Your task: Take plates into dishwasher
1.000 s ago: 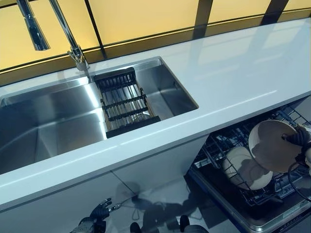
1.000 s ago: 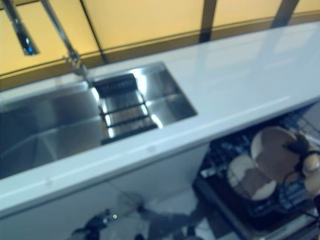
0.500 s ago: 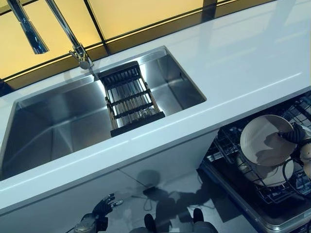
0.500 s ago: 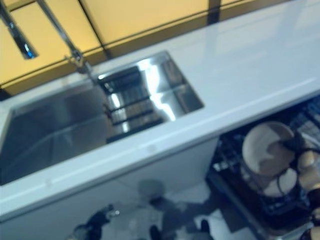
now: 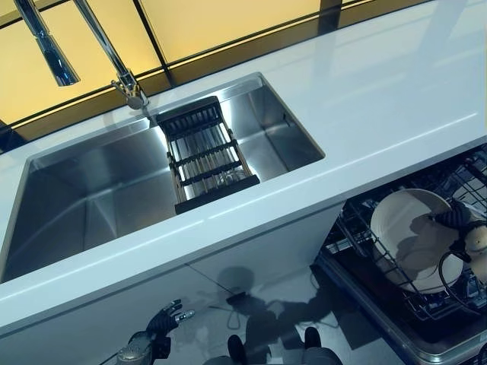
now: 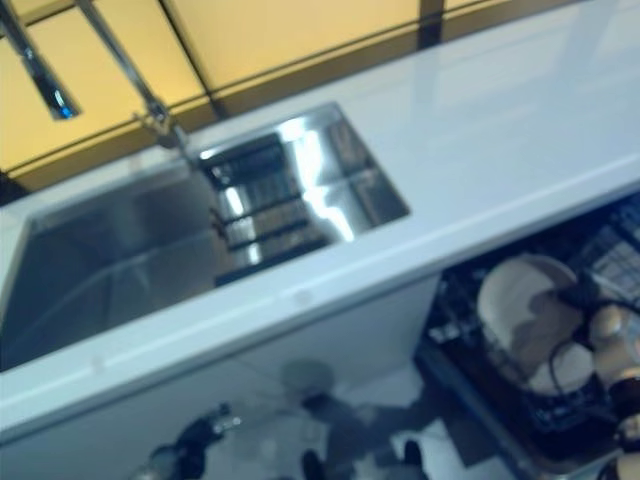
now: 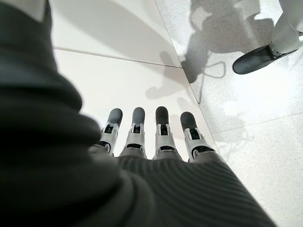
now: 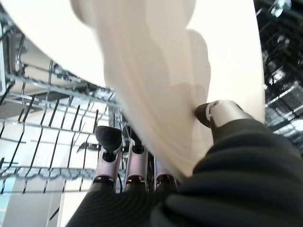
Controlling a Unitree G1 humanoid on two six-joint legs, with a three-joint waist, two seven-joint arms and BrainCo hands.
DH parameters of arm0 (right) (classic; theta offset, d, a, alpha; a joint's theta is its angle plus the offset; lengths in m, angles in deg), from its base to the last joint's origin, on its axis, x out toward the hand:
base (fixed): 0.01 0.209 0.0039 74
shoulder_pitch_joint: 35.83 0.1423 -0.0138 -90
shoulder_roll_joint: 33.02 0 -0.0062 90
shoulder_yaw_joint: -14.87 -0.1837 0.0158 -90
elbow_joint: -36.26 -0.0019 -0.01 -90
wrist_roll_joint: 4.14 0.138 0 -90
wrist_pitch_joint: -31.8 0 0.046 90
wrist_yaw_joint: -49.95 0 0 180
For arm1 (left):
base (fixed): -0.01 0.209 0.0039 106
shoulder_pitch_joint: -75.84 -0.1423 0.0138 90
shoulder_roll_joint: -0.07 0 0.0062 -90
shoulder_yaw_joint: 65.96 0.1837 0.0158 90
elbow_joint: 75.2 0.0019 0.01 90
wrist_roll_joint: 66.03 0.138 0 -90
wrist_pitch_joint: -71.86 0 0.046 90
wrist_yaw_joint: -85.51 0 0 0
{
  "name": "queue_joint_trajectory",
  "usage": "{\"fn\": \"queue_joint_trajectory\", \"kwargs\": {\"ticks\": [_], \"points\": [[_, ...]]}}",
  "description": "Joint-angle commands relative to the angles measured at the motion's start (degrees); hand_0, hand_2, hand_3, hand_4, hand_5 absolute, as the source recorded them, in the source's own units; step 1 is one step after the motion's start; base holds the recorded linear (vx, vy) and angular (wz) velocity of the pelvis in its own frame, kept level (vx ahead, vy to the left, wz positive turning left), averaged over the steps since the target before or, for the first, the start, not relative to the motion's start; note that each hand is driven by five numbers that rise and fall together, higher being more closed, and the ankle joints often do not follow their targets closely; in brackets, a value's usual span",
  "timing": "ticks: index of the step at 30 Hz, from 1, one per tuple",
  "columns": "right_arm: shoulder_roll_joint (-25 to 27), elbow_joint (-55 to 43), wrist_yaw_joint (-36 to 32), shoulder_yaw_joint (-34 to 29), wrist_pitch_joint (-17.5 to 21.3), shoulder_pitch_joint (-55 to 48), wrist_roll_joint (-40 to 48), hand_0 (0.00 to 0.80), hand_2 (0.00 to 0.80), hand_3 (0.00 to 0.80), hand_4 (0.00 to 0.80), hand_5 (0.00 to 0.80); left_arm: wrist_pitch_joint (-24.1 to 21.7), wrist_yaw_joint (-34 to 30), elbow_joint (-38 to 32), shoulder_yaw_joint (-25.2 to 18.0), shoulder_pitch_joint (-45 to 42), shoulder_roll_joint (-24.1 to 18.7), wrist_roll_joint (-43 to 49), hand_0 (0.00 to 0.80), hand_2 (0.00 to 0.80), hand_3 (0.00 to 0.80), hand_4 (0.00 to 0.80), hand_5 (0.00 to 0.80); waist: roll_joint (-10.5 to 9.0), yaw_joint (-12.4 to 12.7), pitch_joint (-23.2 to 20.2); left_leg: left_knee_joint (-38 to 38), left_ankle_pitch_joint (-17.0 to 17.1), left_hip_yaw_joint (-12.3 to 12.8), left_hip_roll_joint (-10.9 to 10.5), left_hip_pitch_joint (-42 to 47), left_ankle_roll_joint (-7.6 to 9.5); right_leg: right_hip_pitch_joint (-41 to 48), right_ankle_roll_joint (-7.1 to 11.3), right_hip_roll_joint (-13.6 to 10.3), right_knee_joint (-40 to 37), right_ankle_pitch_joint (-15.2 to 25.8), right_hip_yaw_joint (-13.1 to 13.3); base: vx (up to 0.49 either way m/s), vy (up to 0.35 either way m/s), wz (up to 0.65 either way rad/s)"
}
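- Pinching the rim of a round cream-coloured ceramic plate (image 5: 415, 239), the right hand (image 5: 459, 217) has its thumb (image 8: 218, 111) pressed on one face and its dark-tipped fingers (image 8: 110, 138) behind the other, as the right wrist view shows.
- The plate sits tilted inside the black wire dishwasher rack (image 5: 365, 228), low at the right of the scene, below the edge of the counter.
- Whether the plate rests on the rack wires or hangs just above them cannot be told.
- A second pale plate (image 6: 562, 368) shows just beside and below the first in the right eye view, also within the rack.
- The left hand (image 5: 163, 323) hangs low by the white cabinet front (image 5: 251, 255), well apart from the dishwasher; its fingers (image 7: 162, 127) are straight and spread over the pale floor, holding nothing.
- The long white glossy countertop (image 5: 380, 99) runs across the scene above the rack.
- Set into the countertop is a rectangular stainless steel sink (image 5: 84, 198), with a black slatted drainer basket (image 5: 205, 156) lying across its right part.
- A tall chrome faucet (image 5: 114, 61) stands at the back edge of the sink.
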Motion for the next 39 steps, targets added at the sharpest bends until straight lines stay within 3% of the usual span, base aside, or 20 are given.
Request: {"fn": "queue_joint_trajectory", "kwargs": {"ticks": [1, 4, 6, 7, 8, 12, 27, 39], "points": [[-1.92, 0.59, -3.24, 3.57, -3.34, 2.98, -2.08, 0.8, 0.8, 0.8, 0.8, 0.8, -1.21, -0.01, -0.28, -0.6, 2.23, -1.62, -0.02, 0.0, 0.0, 0.0, 0.0, 0.0, -5.21, 1.26, -0.87, 0.62, -5.45, -1.61, 0.48, 3.9, 0.81, -4.19, 4.39, -4.97, 1.87, 2.95, -1.84, 0.018, -0.018, 0.04], [-2.09, -0.21, -2.17, 3.65, -4.43, 2.9, -5.2, 0.8, 0.8, 0.8, 0.8, 0.8, -1.29, 0.09, 0.06, -0.9, 2.25, -1.73, 0.18, 0.0, 0.0, 0.0, 0.0, 0.0, -5.8, 1.25, -0.84, 0.61, -5.43, -1.53, 0.61, 4.09, 0.81, -3.92, 4.41, -4.89, 1.75, 3.08, -1.82, 0.017, -0.014, 0.04], [-1.32, -1.16, 2.25, 3.17, -6.53, 2.68, -11.92, 0.8, 0.8, 0.8, 0.8, 0.8, -1.31, 0.3, 0.28, -1.06, 2.09, -1.73, 0.46, 0.0, 0.0, 0.0, 0.0, 0.0, -6.34, 1.15, -0.95, 0.49, -5.44, -1.43, 0.79, 4.26, 0.88, -3.84, 4.49, -4.65, 1.72, 3.14, -1.7, 0.009, -0.009, 0.05], [-0.73, -1.44, 4.95, 2.8, -10.1, 2.47, -13.62, 0.8, 0.8, 0.8, 0.8, 0.8, -1.31, 0.36, 0.37, -1.05, 2.06, -1.81, 0.41, 0.0, 0.0, 0.0, 0.0, 0.0, -6.57, 1.09, -0.99, 0.5, -5.38, -1.34, 0.83, 4.24, 0.92, -3.81, 4.54, -4.54, 1.63, 3.25, -1.62, 0.0, 0.0, 0.0], [-0.58, -1.19, 5.91, 2.22, -11.12, 2.23, -14.12, 0.8, 0.8, 0.8, 0.8, 0.8, -1.31, 0.68, 0.47, -0.99, 2.04, -1.74, 0.41, 0.0, 0.0, 0.0, 0.0, 0.0, -6.79, 1.04, -1.02, 0.41, -5.44, -1.25, 0.97, 4.25, 0.88, -3.77, 4.68, -4.43, 1.6, 3.23, -1.71, 0.0, 0.0, 0.0], [-1.14, -3.82, 3.88, 1.11, -14.03, 0.87, -14.18, 0.8, 0.8, 0.8, 0.8, 0.8, -1.1, 1.47, 0.86, -0.8, 2.22, -1.8, -0.17, 0.0, 0.0, 0.0, 0.0, 0.0, -7.63, 0.72, -0.98, 0.44, -5.47, -1.21, 1.21, 4.26, 1.0, -3.59, 4.85, -4.07, 1.43, 3.18, -1.33, 0.0, 0.0, 0.0], [-4.43, -14.55, -16.05, -1.38, -14.44, -4.0, -10.52, 0.8, 0.8, 0.8, 0.8, 0.8, -0.23, 2.82, 3.11, -4.39, 2.11, -1.64, 2.88, 0.0, 0.0, 0.0, 0.0, 0.0, -11.08, 0.28, -2.27, 0.52, -5.62, -0.11, 1.65, 5.28, 1.29, -2.7, 4.94, -3.5, 1.36, 3.1, -1.05, 0.011, 0.001, 0.0], [-7.93, -20.1, -20.31, -1.15, -14.0, -7.53, -13.84, 0.8, 0.8, 0.8, 0.8, 0.8, -0.35, 3.89, 4.19, -5.54, 2.0, -1.0, 3.68, 0.0, 0.0, 0.0, 0.0, 0.0, -12.36, 0.07, -2.5, 0.37, -5.85, 0.75, 1.89, 6.18, 1.53, -2.2, 5.13, -3.22, 1.1, 3.27, -0.94, 0.0, 0.0, 0.0]]}}
